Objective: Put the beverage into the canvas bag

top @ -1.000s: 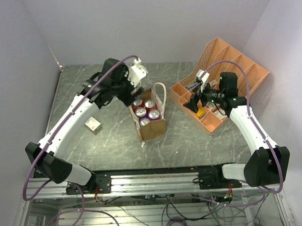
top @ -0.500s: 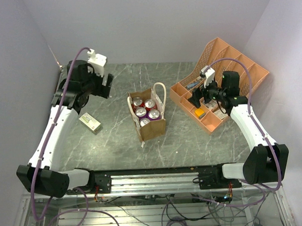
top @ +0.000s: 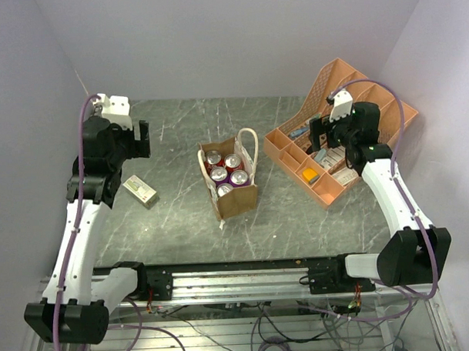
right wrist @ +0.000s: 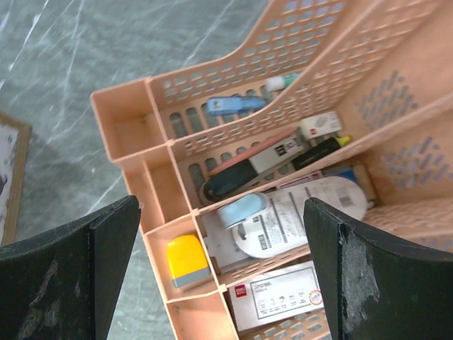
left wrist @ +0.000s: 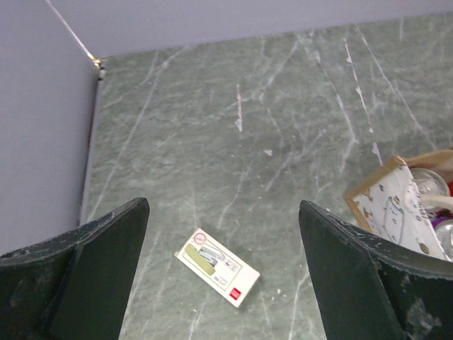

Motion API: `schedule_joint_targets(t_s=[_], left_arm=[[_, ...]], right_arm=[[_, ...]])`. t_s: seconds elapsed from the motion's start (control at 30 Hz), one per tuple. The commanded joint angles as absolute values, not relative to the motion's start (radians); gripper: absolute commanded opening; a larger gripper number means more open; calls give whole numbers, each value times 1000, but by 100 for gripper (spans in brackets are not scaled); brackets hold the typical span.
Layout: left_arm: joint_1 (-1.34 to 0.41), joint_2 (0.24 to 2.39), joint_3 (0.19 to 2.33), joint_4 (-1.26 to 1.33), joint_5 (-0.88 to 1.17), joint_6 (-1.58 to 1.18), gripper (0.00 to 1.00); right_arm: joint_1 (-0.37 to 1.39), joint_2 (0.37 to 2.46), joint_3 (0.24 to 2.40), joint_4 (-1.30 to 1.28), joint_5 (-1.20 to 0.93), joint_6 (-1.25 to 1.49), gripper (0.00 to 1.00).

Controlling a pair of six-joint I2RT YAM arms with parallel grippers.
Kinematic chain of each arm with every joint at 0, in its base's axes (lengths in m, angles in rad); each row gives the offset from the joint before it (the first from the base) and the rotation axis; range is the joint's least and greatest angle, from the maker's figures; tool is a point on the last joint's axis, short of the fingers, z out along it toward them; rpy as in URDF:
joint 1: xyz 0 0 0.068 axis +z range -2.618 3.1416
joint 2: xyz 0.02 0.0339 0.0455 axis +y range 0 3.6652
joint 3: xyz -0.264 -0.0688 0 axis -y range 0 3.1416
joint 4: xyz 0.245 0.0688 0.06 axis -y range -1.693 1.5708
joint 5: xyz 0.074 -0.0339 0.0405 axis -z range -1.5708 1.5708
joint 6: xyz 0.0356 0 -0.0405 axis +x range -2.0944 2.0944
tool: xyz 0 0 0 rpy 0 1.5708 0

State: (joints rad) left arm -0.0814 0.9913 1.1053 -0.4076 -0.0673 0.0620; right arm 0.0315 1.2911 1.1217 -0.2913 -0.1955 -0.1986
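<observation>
The tan canvas bag (top: 237, 195) with cream handles stands mid-table, holding several beverage cans (top: 225, 173) upright with tops showing. Its corner and can tops show at the right edge of the left wrist view (left wrist: 396, 202). My left gripper (top: 143, 139) is open and empty, raised at the far left, well left of the bag. In its wrist view the left gripper (left wrist: 223, 212) hangs above bare table. My right gripper (top: 319, 134) is open and empty above the orange organizer. In its wrist view the right gripper (right wrist: 223, 209) hovers over the organizer's compartments. No can is outside the bag in view.
A small white stapler box (top: 140, 191) lies left of the bag, also in the left wrist view (left wrist: 217, 268). The orange plastic desk organizer (top: 347, 79) at the back right holds stationery, including a yellow stamp (right wrist: 186, 260). Walls close the table's left, back and right.
</observation>
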Motion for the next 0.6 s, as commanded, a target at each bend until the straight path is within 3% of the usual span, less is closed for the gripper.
schedule_joint_targets(t_s=[0.0, 0.27, 0.57], left_arm=[[-69, 945, 1054, -297, -135, 106, 97], [-69, 862, 1028, -286, -81, 108, 97], [-69, 833, 1021, -198, -72, 97, 97]], right_arm=[[23, 1257, 1227, -293, -16, -65, 100], [24, 1216, 1338, -425, -52, -145, 100], [25, 1099, 1211, -320, -77, -164, 100]])
